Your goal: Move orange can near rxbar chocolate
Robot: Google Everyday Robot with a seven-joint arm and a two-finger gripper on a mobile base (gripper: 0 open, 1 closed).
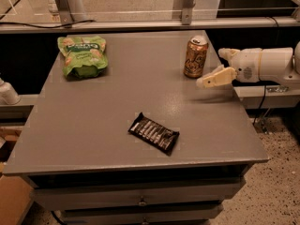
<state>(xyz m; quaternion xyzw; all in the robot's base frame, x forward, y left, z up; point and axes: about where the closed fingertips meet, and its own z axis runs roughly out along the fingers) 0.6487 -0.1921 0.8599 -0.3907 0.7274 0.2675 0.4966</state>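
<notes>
The orange can [196, 56] stands upright near the table's far right edge. The rxbar chocolate [153, 132], a flat dark wrapper with white print, lies near the front middle of the table, well apart from the can. My gripper [212, 68] reaches in from the right at can height, just right of the can. Its fingers are spread open and empty. One cream fingertip [206, 81] is close to the can's base, and I cannot tell if it touches.
A green snack bag [83, 54] lies at the table's far left. The grey table [93, 121] has drawers below its front edge. A metal rail runs behind the table. A cardboard box [11, 198] sits on the floor at the left.
</notes>
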